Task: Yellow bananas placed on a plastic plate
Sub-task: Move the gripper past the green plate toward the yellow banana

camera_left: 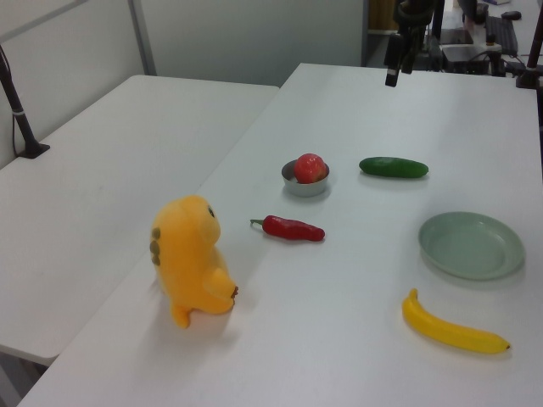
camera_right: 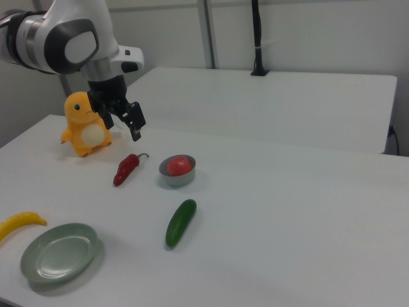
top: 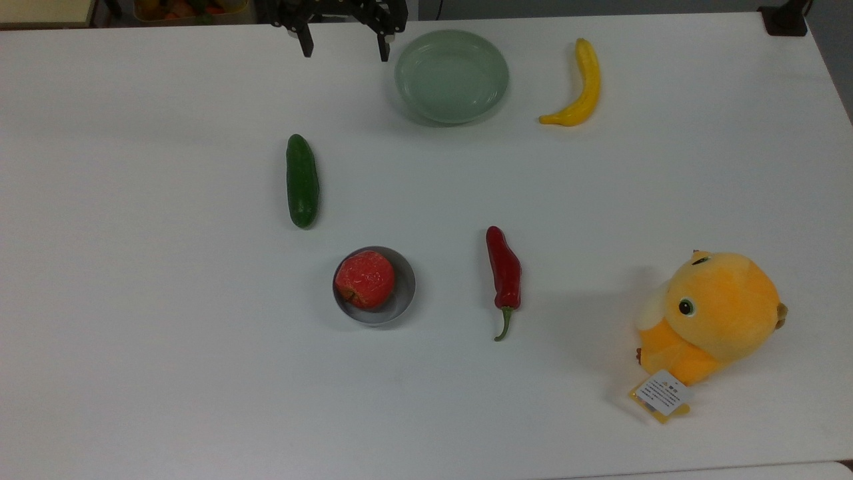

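The yellow banana (top: 583, 87) lies on the white table at the top view's upper right, a short gap to the right of the pale green plastic plate (top: 452, 77). The plate holds nothing. My gripper (top: 345, 52) hangs open above the table's far edge, just left of the plate in the top view, with nothing between its fingers. In the left view the banana (camera_left: 450, 329) lies in front of the plate (camera_left: 471, 244), and the gripper (camera_left: 397, 69) is high at the back. In the right view the banana (camera_right: 19, 224) and plate (camera_right: 59, 252) sit at the lower left, with the gripper (camera_right: 121, 125) well above the table.
A dark green cucumber (top: 302, 181) lies left of centre in the top view. A grey metal bowl (top: 405, 293) holding a red apple (top: 364, 279) stands below it. A red chili pepper (top: 504, 270) and an orange plush toy (top: 710, 313) are to the right.
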You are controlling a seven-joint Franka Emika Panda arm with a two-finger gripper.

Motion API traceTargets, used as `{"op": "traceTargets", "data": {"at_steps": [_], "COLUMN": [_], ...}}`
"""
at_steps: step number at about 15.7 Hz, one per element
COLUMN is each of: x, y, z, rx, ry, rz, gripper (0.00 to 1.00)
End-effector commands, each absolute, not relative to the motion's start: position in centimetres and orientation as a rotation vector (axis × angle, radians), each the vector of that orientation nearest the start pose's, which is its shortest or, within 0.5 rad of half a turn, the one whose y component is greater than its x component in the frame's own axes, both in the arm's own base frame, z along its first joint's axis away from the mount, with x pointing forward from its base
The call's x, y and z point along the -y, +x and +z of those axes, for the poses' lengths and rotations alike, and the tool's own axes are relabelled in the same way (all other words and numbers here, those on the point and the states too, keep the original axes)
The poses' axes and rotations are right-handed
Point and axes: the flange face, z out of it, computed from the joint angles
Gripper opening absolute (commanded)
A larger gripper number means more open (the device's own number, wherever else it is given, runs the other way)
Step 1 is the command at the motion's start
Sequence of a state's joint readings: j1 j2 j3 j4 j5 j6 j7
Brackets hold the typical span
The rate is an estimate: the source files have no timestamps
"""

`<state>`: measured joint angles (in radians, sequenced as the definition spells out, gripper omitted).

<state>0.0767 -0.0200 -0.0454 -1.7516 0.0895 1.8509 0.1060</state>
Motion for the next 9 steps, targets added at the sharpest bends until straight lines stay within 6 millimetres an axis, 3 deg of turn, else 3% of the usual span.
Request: {"op": "traceTargets", "data": {"at_steps": [1,3,9], "x": [-5.2,-7.8,-17.0], "y": [55.5,54.3,48.2], "z": [57.8,57.2,55.2], "rx": [-0.187,-0.169,-0.034], "ry": [-2.961,-2.954,-2.936], "rz": [-0.22,-0.204,-0.193], "gripper": [1.0,1.0,1.0]}}
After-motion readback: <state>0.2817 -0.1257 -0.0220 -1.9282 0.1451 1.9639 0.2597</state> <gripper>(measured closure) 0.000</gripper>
